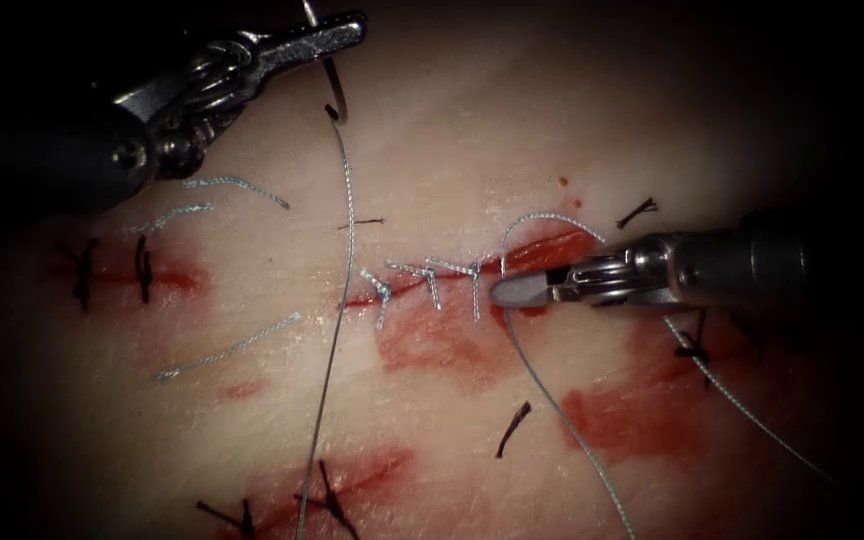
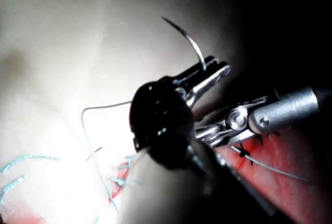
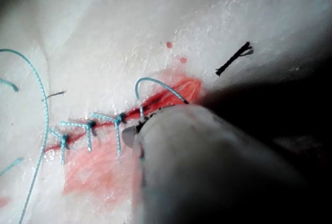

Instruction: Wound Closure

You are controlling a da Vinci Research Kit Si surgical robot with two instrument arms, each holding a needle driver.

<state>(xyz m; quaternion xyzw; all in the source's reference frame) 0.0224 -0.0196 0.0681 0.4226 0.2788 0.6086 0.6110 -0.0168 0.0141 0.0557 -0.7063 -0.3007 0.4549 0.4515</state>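
My left tool has its jaws pressed together on the needle, pinching it partway along its curve, up above the tissue and clear of it, to the left of the cut; in the left wrist view the needle arcs out from the closed jaws of the left tool with its point free in the air. My right tool lies low at the cut, its jaws pressed together with the tip at the last stitch; I cannot tell whether it pinches anything between them. The thread hangs from the needle's back end and runs down across the tissue on the left of the stitches, while another length loops up over the open part of the cut just beside my right tool and trails off below it. In the right wrist view the stitches cross the closed left stretch of the cut, and the thread arches over the red open stretch. Red fluid stains the tissue below the cut, and cut ends of thread lie scattered well apart on the left.
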